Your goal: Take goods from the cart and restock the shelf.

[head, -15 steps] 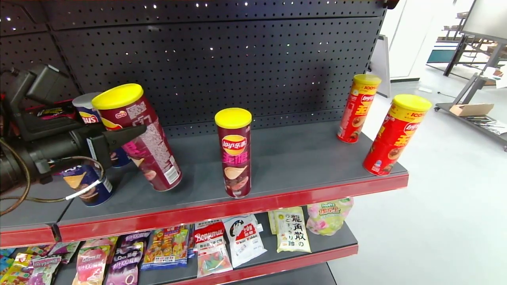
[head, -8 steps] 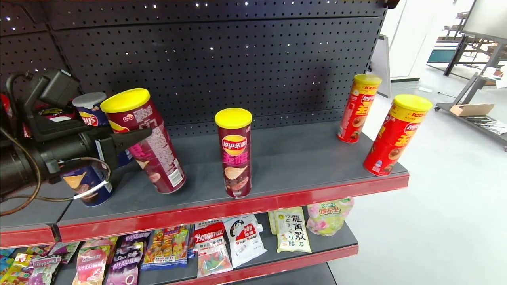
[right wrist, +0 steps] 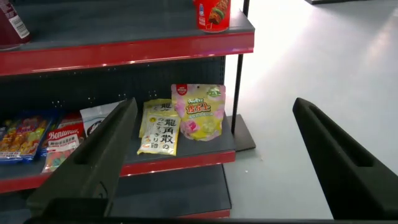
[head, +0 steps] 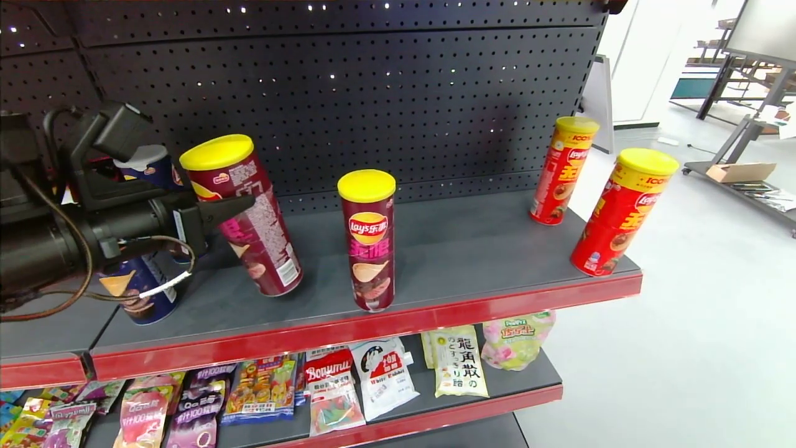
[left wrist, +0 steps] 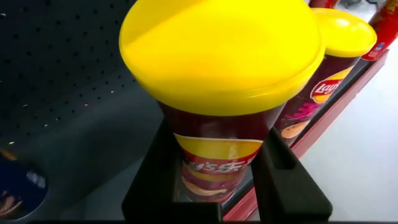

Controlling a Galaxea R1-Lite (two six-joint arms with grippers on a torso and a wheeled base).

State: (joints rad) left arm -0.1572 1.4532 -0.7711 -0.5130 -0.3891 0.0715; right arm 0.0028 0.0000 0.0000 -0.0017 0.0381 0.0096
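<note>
Left gripper (head: 239,211) is clamped on the maroon can (head: 264,246), fingers pinching mid-body, over the shelf (head: 472,249). Tight quarters here: blue cans (head: 140,289) crowd it from 8 to 10 o'clock, and an upright twin (head: 368,242) stands near at 3 o'clock, just behind the red lip (head: 373,326). Bare deck opens at 12 toward the pegboard (head: 373,93), and wider between the twin and the red cans (head: 561,171). The can tilts, long axis running from lid at 11 to base at 5; whether the base touches, I cannot tell. Right gripper (right wrist: 224,155) gapes wide, empty, facing bags (right wrist: 199,112).
</note>
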